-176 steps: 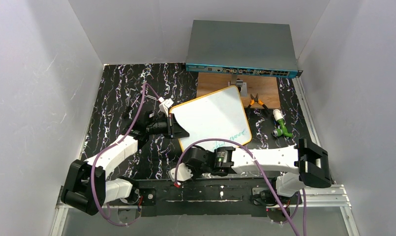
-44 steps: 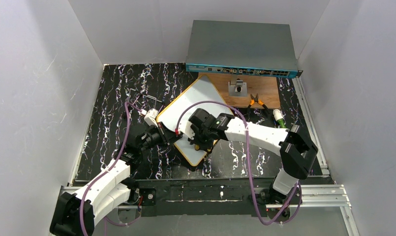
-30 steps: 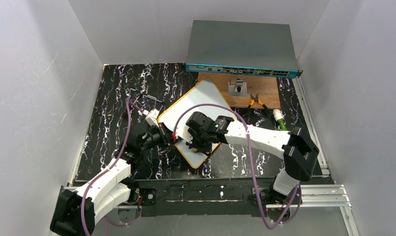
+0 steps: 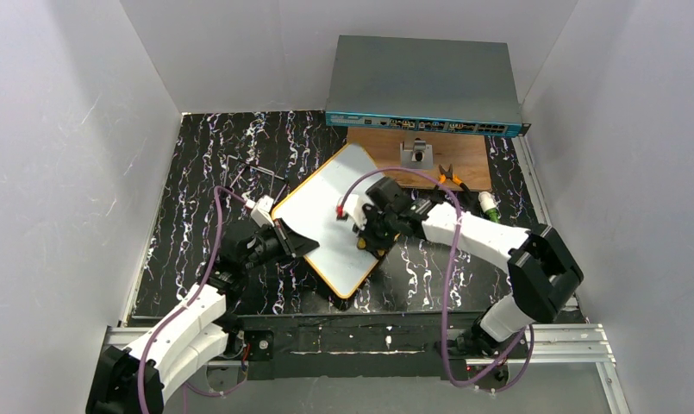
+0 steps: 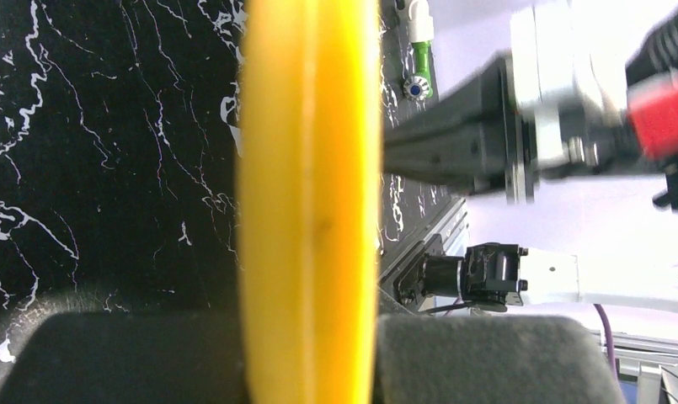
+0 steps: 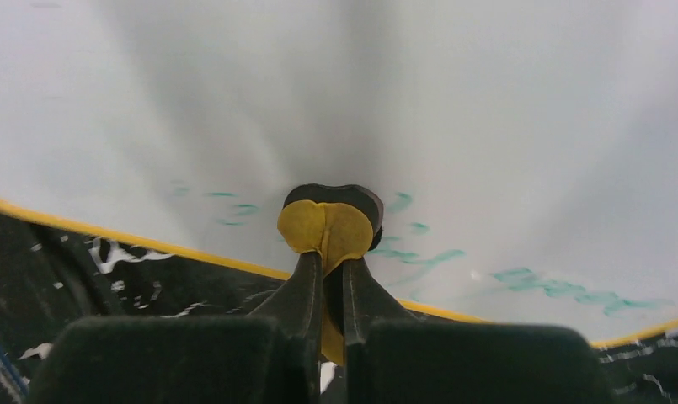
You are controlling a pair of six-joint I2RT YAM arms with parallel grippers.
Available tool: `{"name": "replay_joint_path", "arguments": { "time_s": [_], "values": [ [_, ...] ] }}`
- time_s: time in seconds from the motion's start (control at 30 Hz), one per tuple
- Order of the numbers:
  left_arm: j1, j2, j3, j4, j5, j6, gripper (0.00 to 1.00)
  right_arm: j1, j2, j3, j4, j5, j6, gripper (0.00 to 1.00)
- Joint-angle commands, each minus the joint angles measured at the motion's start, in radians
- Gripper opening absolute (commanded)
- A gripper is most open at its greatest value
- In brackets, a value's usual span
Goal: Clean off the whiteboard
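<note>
Whiteboard held tilted, cornerwise, over mid-counter. Its far corner is just beside the wooden board, and open counter lies to its left. The left jaws are clamped on its orange-yellow left rim. The right jaws, clamped on a small yellow eraser, sit by green writing near the right rim. A second earlier they stood nearer the board's left side.

whiteboard ctr, switch behind it
</note>
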Motion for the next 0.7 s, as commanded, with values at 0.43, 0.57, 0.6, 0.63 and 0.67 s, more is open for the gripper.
{"name": "replay_joint_path", "arguments": {
  "time_s": [0.43, 0.57, 0.6, 0.63, 0.67],
  "values": [
    [-0.018, -0.031, -0.007, 0.072, 0.113, -0.052, 0.00, 0.070, 0.030, -0.027, -0.004, 0.077, -0.016, 0.01],
    [-0.018, -0.041, -0.006, 0.070, 0.118, -0.051, 0.00, -0.058, 0.017, -0.019, -0.009, 0.130, 0.009, 0.01],
    [-0.018, -0.039, -0.001, 0.068, 0.120, -0.050, 0.00, -0.070, 0.020, -0.017, -0.010, 0.137, 0.013, 0.01],
    [-0.017, -0.035, 0.003, 0.064, 0.120, -0.049, 0.00, -0.072, 0.030, -0.012, -0.018, 0.143, 0.014, 0.01],
    [-0.018, -0.032, 0.007, 0.066, 0.118, -0.048, 0.00, -0.071, 0.038, -0.007, -0.026, 0.125, 0.016, 0.01]
  ]
}}
